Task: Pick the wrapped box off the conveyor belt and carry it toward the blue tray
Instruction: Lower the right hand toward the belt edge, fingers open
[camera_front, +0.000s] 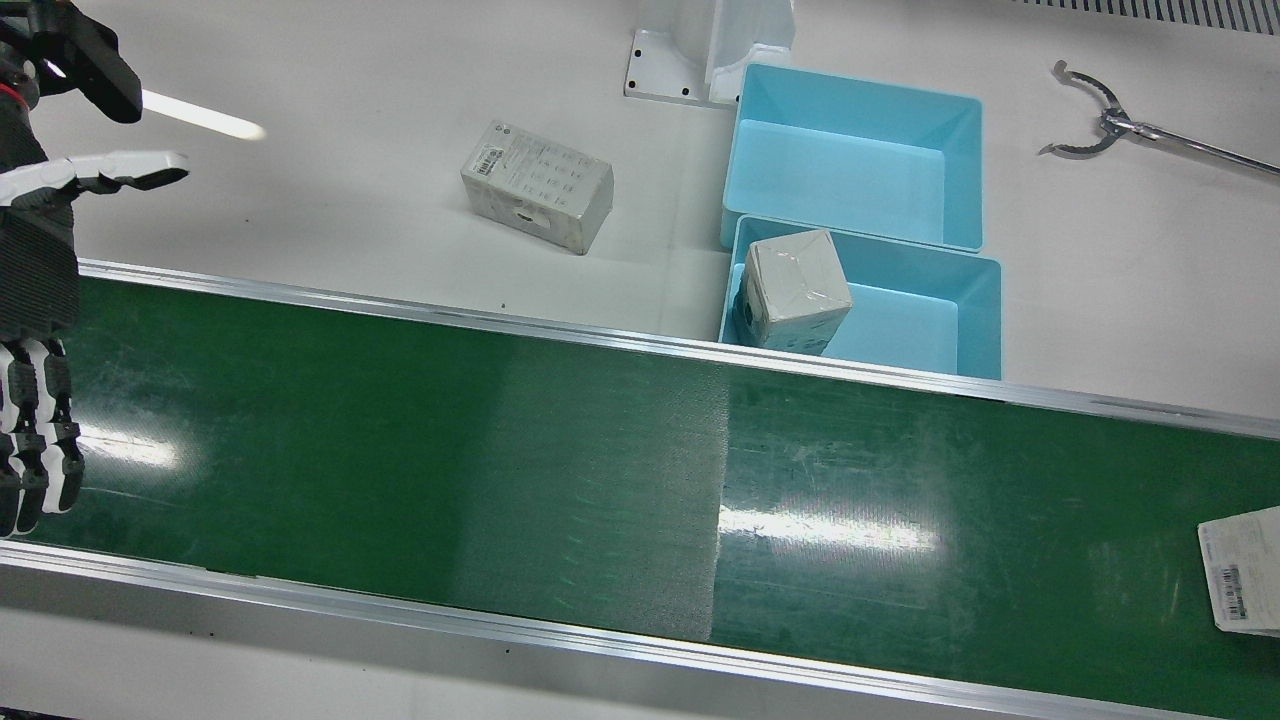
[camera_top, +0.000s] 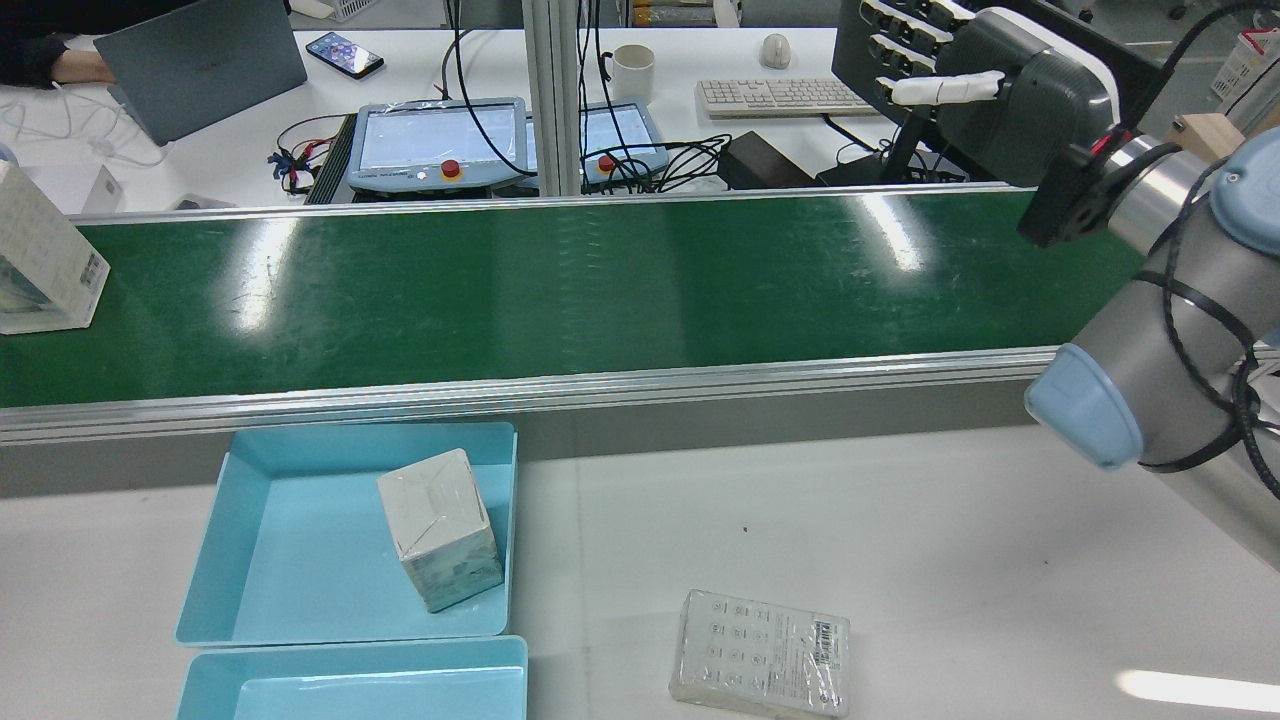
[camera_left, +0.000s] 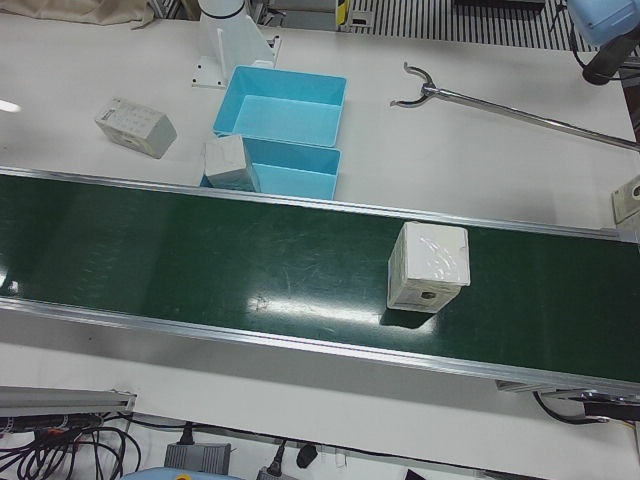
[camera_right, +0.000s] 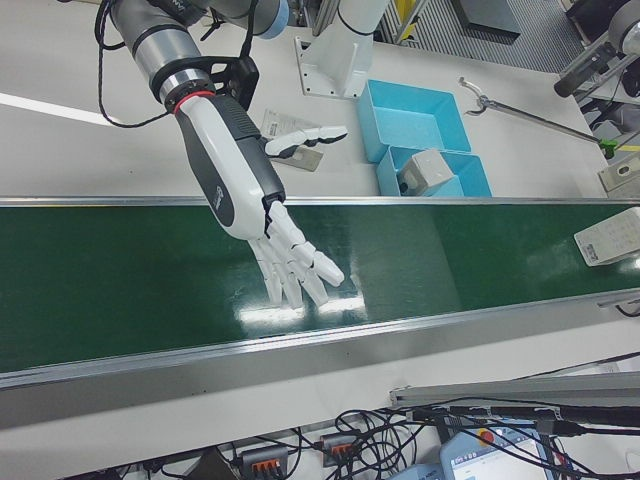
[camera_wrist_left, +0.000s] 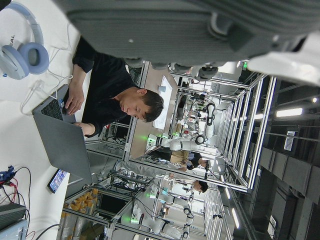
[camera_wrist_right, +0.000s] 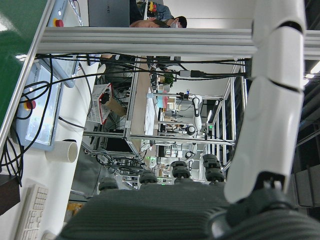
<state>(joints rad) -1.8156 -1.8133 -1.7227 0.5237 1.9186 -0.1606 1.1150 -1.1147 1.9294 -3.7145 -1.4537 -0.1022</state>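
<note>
Robot station seen from several sides, with a long dark green conveyor belt (camera_front: 500, 450) running across a white table. The task's thing, a white plastic-wrapped cube-shaped box (camera_left: 428, 267), stands upright on the belt in the half before the left arm, with nothing touching it.

The white and grey right hand (camera_right: 255, 210) hovers low over the belt at the opposite end, well apart from that box. Its palm faces sideways, its fingers are straight and fanned apart and the thumb juts out sideways; it holds nothing. The left hand (camera_wrist_left: 200, 25) shows only as a dark blurred mass at the edge of its own camera, but it is spread open.

The step in hand looks like the wait or approach before the pick; no grasp has begun. The next move calls for a hand to get over the box, close on opposite faces, lift it clear and travel across the belt's metal edge toward the trays.

Counted: three wrapped boxes. One is on the belt, one sits tilted inside the light blue plastic tray beside the belt (camera_front: 985, 320), and one flatter printed box (camera_front: 537, 185) lies on the table. Two blue trays touch each other, the farther tray (camera_front: 850, 180) empty. One metal claw-ended grabber tool (camera_front: 1100, 120) lies on the table
</note>
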